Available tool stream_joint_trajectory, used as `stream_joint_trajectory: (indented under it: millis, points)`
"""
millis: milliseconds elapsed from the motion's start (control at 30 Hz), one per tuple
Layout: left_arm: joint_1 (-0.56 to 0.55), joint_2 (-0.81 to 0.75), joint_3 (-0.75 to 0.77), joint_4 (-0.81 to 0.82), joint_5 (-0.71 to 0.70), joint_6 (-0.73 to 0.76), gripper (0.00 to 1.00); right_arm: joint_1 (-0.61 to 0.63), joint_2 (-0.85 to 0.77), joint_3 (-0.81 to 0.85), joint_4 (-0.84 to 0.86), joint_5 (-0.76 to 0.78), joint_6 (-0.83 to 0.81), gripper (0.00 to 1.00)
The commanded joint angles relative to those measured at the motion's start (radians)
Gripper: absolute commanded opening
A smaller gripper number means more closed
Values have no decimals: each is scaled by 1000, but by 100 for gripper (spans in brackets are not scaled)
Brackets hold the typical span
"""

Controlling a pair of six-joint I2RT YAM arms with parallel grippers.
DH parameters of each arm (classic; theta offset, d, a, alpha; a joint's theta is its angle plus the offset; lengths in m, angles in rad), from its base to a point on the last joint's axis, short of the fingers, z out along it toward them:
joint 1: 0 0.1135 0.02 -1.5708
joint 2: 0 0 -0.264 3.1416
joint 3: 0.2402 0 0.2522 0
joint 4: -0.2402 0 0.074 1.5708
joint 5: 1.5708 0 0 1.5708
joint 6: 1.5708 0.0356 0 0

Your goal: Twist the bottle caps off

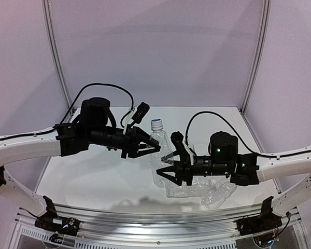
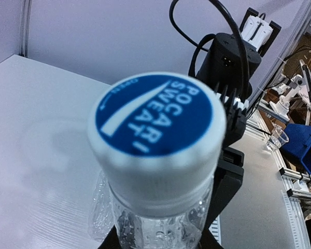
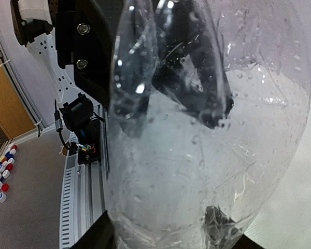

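Observation:
A clear crinkled bottle (image 1: 159,155) stands upright at the table's middle. Its cap (image 1: 156,123) is white with a blue printed top and sits on the neck. The cap is large in the middle of the left wrist view (image 2: 156,122). My left gripper (image 1: 149,147) is shut on the bottle's upper body just below the cap, with the bottle (image 2: 160,223) between its fingers. My right gripper (image 1: 168,167) is shut on the bottle's lower body (image 3: 197,155). Through the plastic, the right wrist view shows the left gripper's dark fingers (image 3: 197,78).
Two more clear bottles lie on their sides at the front of the table, one (image 1: 185,190) under the right gripper and one (image 1: 218,195) to its right. Their caps are not visible. Several loose coloured caps (image 3: 0,174) lie on the floor beyond the table's rail (image 3: 83,181).

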Motion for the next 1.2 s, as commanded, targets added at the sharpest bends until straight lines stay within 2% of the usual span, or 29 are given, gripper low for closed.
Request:
stream_joint_trajectory:
  millis: [0,67,133,633,967,1167]
  points:
    - [-8,-12,-16,84,-60,-42,27,13,-26,-1,6,29,-9,81]
    - [-8,-21,-36,134,-72,-74,27,13,-40,-18,29,36,-5,91]
    - [-8,-27,-51,185,-77,-112,27,13,-54,-33,51,34,0,94]
    - [-9,0,-124,455,-66,-281,26,13,-121,-129,207,136,39,91]
    - [-30,21,-113,458,-61,-263,27,13,-94,-121,243,177,59,81]
    - [-30,27,-112,460,-60,-257,27,12,-103,-128,245,178,64,55]
